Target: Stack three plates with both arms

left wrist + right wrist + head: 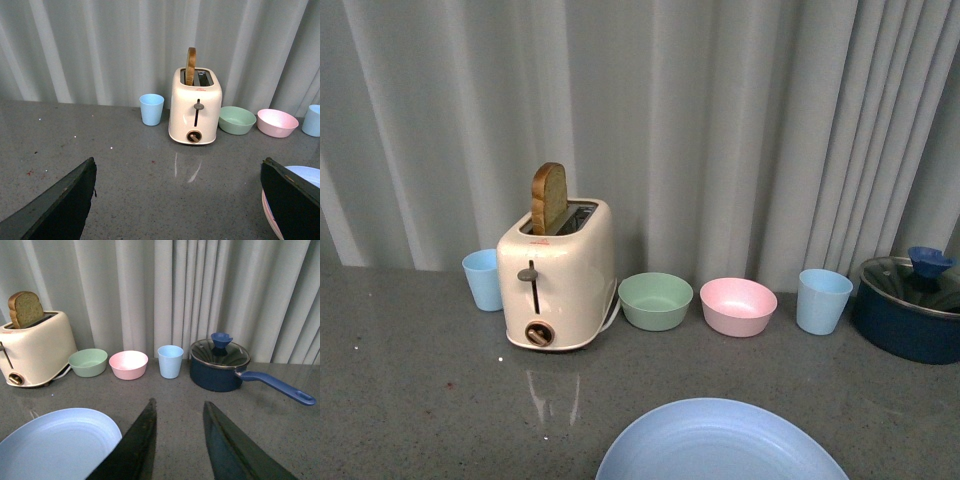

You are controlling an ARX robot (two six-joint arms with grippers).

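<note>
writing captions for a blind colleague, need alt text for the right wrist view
Two dark gripper fingers hang slightly apart and empty over a grey countertop, beside a large light blue plate. Behind stand a cream toaster holding toast, green bowl, pink bowl, blue cup and navy lidded saucepan.

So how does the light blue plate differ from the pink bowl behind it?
The light blue plate is wide and shallow; the pink bowl is smaller and deep. The plate lies nearest the robot, the bowl back by the curtain between the green bowl and a blue cup. Both are round and empty.
</note>
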